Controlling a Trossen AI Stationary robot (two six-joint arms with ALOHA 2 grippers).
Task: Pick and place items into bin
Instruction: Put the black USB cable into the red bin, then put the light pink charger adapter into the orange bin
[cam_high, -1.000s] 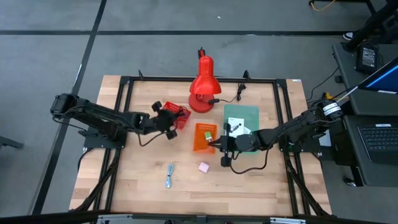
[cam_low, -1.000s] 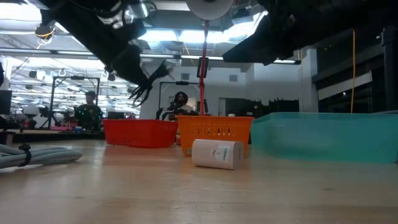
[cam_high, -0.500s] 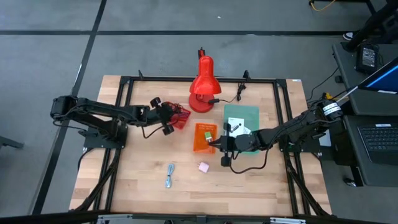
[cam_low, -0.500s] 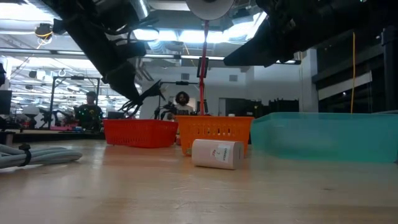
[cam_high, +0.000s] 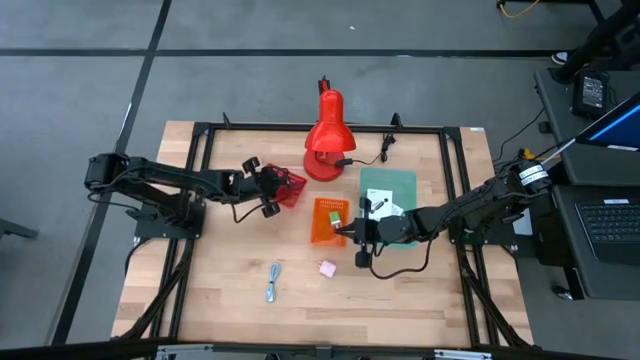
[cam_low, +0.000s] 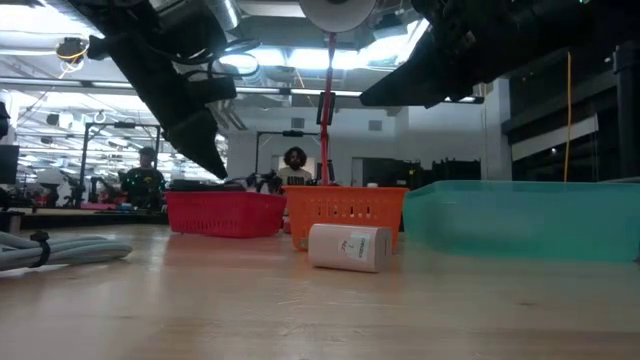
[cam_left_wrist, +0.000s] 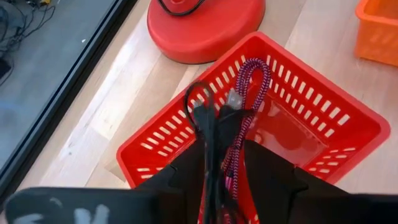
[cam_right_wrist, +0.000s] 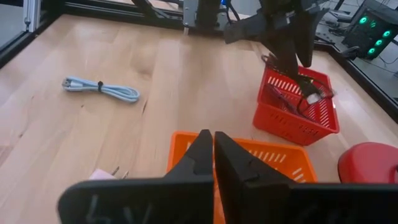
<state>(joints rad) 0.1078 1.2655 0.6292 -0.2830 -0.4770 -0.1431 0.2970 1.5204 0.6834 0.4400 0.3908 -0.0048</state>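
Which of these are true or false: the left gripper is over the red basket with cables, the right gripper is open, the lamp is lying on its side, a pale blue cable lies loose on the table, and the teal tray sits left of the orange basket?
1. The left gripper is over the red basket with a black cable and a purple-and-pink cord between its fingers. True.
2. The right gripper is open. False: its fingers are shut together, holding nothing.
3. The red desk lamp lies on its side. False: it stands upright.
4. A pale blue cable lies loose on the table. True.
5. The teal tray sits left of the orange basket. False: in the high view it is to the right.
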